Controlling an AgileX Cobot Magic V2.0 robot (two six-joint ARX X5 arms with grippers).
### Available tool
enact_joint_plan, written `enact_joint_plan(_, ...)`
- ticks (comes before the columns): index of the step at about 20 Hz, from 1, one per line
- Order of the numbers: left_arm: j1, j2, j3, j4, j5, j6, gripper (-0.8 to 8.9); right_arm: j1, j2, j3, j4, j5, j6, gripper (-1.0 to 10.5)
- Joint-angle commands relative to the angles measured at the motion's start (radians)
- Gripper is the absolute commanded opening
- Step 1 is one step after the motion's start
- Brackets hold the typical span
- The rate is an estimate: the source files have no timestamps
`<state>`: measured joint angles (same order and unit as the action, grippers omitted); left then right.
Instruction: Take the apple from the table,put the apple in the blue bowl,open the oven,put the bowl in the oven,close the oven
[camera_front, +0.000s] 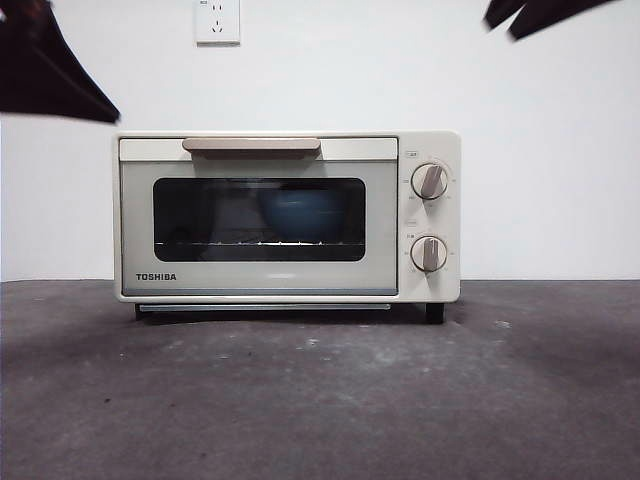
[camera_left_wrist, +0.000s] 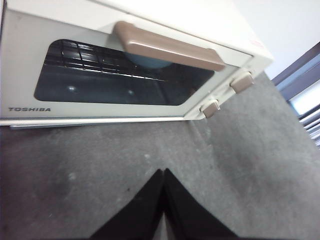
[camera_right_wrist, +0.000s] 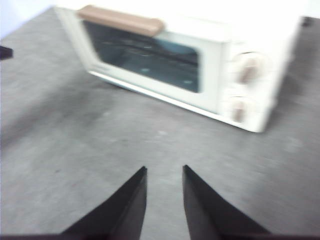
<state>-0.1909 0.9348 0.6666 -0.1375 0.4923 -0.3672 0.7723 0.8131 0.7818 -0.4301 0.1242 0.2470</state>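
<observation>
The cream-white TOSHIBA oven (camera_front: 288, 216) stands on the dark grey table (camera_front: 320, 400) with its door shut. Through the dark glass window the blue bowl (camera_front: 302, 215) sits on the wire rack inside. The apple is hidden from view. My left gripper (camera_left_wrist: 164, 172) hangs above the table in front of the oven (camera_left_wrist: 125, 65), jaws shut and holding nothing; the bowl (camera_left_wrist: 145, 62) peeks out behind the beige handle. My right gripper (camera_right_wrist: 164, 170) is open and empty, held above the table in front of the oven (camera_right_wrist: 200, 70). In the front view both arms show only as dark shapes at the top corners.
Two round knobs (camera_front: 429, 182) sit on the oven's right panel. A white wall with a power socket (camera_front: 217, 20) stands behind the oven. Window blinds (camera_left_wrist: 307, 100) show beyond the table's edge in the left wrist view.
</observation>
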Motion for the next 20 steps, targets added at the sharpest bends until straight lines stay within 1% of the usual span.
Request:
enact_joint_plan(1, -0.027, -0.106, 0.025, -0.105, -0.06, 0.062, 0.07, 0.011, 0.006, -0.068, 0.159, -0.08, -0.036, 1.1)
enact_joint_plan(2, -0.037, -0.147, 0.028, -0.146, -0.079, 0.073, 0.07, 0.011, 0.006, -0.093, 0.216, -0.102, -0.045, 1.1)
enact_joint_plan(4, -0.05, -0.222, 0.028, -0.211, -0.106, 0.08, 0.07, 0.011, 0.008, -0.122, 0.277, -0.102, -0.047, 1.0)
enact_joint_plan(7, -0.051, -0.271, 0.028, -0.257, -0.123, 0.095, 0.07, 0.011, 0.008, -0.122, 0.277, -0.103, -0.063, 0.0)
enact_joint_plan(10, -0.051, -0.289, 0.028, -0.274, -0.126, 0.095, 0.07, 0.011, 0.008, -0.122, 0.276, -0.1, -0.08, 0.0)
enact_joint_plan(13, -0.051, -0.29, 0.028, -0.275, -0.126, 0.095, 0.07, 0.01, 0.008, -0.122, 0.277, -0.058, -0.079, 0.0)
enact_joint_plan(16, -0.051, -0.289, 0.028, -0.275, -0.126, 0.094, 0.07, 0.01, 0.008, -0.122, 0.276, 0.013, -0.076, 0.0)
enact_joint_plan(20, -0.051, -0.288, 0.028, -0.274, -0.126, 0.093, 0.07, 0.01, 0.008, -0.122, 0.276, 0.019, -0.076, 0.0)
